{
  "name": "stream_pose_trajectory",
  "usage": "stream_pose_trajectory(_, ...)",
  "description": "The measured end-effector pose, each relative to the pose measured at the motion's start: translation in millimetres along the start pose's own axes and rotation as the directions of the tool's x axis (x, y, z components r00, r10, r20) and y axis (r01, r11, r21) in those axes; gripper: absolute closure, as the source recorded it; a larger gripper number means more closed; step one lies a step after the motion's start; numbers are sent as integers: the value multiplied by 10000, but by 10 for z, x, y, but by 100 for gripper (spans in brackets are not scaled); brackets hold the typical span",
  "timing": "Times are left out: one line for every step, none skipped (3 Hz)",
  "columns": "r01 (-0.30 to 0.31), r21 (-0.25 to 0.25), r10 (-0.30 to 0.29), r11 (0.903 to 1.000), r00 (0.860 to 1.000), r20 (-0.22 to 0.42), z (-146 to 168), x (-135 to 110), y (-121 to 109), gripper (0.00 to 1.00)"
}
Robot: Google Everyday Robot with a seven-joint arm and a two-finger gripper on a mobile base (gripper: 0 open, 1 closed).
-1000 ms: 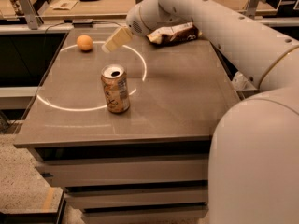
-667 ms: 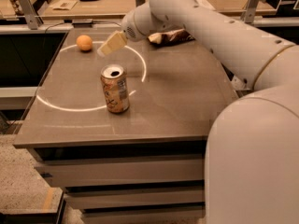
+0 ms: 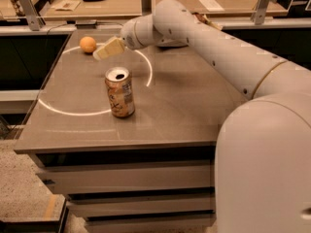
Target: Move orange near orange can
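The arm (image 3: pixel 204 42) has swung leftward over the last second, so the gripper (image 3: pixel 109 48) now hangs over the far left part of the table (image 3: pixel 184 110), just beside the orange (image 3: pixel 88 44) and a little to its right. The orange and the orange can (image 3: pixel 119 92) sit where they were.

From this side the gripper reads as one pale tan wedge pointing at the fruit. A thin gap seems to remain between the two, and whether the gripper is released or clenched cannot be told.

The orange lies near the far left corner of the table, well apart from the can. The can stands upright nearer the front, with its dark drinking hole showing in the silver top.

A white ring of light (image 3: pixel 73 111) is drawn on the tabletop, and the can and the arm break its arc.

The snack bag, open to view earlier, is now almost wholly behind the forearm. Only a brown crinkled scrap (image 3: pixel 208 20) shows above it, probably the bag's edge.

The robot's body (image 3: pixel 265 169) blocks the lower right and is cut off by the frame.
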State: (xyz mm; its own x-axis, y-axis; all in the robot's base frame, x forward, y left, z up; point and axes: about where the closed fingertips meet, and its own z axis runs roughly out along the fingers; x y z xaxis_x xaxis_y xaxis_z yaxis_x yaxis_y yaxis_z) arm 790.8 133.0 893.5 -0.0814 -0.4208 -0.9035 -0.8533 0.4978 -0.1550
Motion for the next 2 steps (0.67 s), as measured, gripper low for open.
stream_pose_trajectory(-33, 116, 26, 9999, 9980, 636, 124, -68, -91, 0)
stream_pose_trajectory(43, 403, -67, 9992, 9982, 600, 263, -120, -127, 0)
